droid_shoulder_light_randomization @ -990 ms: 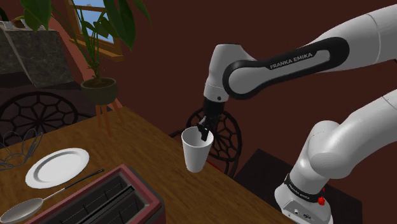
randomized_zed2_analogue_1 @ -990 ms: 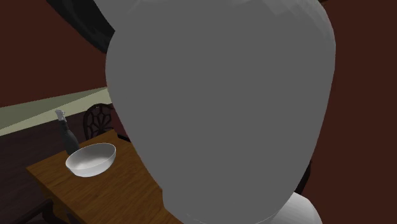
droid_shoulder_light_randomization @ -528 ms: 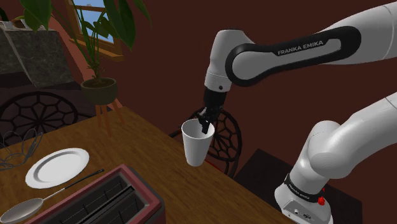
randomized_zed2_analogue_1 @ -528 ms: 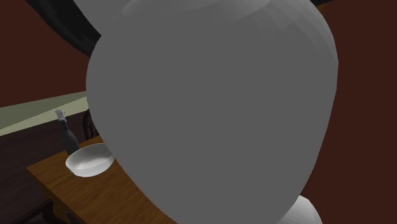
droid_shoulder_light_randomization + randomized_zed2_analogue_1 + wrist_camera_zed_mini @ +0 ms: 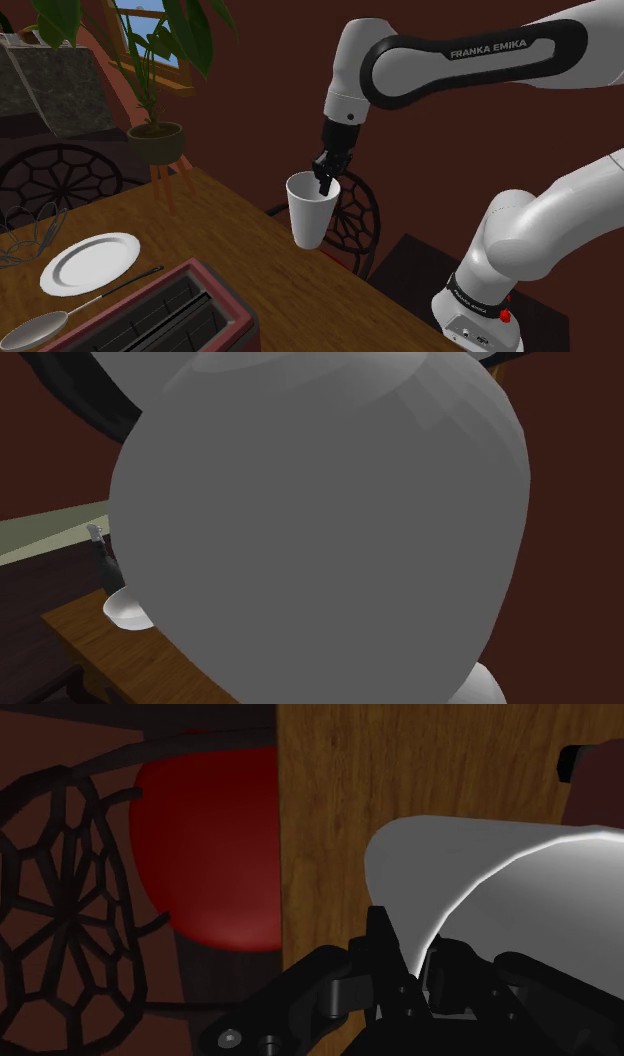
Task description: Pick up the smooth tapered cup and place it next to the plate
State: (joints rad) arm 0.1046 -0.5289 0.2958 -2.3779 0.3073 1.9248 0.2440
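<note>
1. Cup (image 5: 311,210): white, tapered and upright, it hangs in the air above the far edge of the wooden surface (image 5: 225,235), clear of the wood
2. End effector (image 5: 325,182): it comes down from above and pinches the cup's rim, with one of the black fingers (image 5: 380,942) outside the wall and the other inside
3. Below the cup, the wrist view looks down past the surface's edge onto a dark chair (image 5: 205,854) with a red seat
4. Plate (image 5: 90,262): white, flat on the surface toward the shoulder view's left, well apart from the cup
5. A spoon (image 5: 40,326) lies just below the plate, and a dark red toaster (image 5: 165,315) sits beside the spoon
6. In the second exterior view the grey arm (image 5: 320,532) looms close, with a white bowl (image 5: 120,612) and a bottle (image 5: 100,557) showing past its left side
</note>
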